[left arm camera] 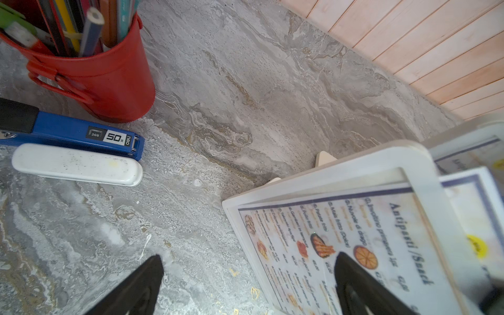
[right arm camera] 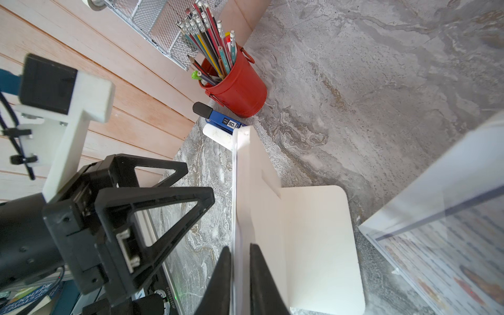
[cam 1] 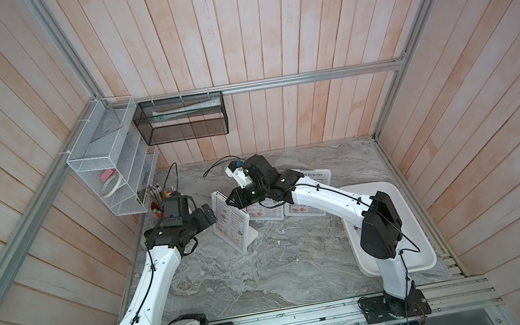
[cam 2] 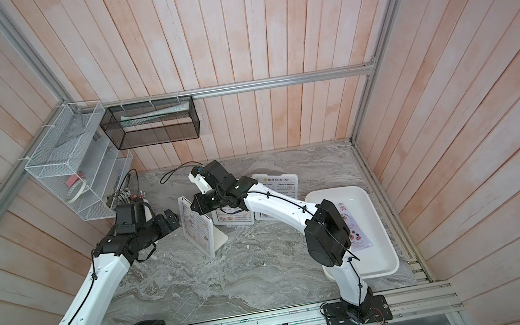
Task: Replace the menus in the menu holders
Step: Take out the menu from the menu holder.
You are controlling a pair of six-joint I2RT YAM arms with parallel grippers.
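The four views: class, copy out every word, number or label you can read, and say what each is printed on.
"DIM SUM INN": heading of the rear menu, in the rear menu holder.
"Antipasti / Snack": heading of the near menu, in the upright menu holder.
"50" and "24/8": label on the blue stapler.
Too small or blurred: both menus' item lines and prices, and the lilac sheet in the tray.

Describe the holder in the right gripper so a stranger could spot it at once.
On the marble table, look left of centre, toward the red pencil cup. The holder stands there between the left gripper and right gripper. Its two neighbours face front; it alone is turned side-on, back stand showing.
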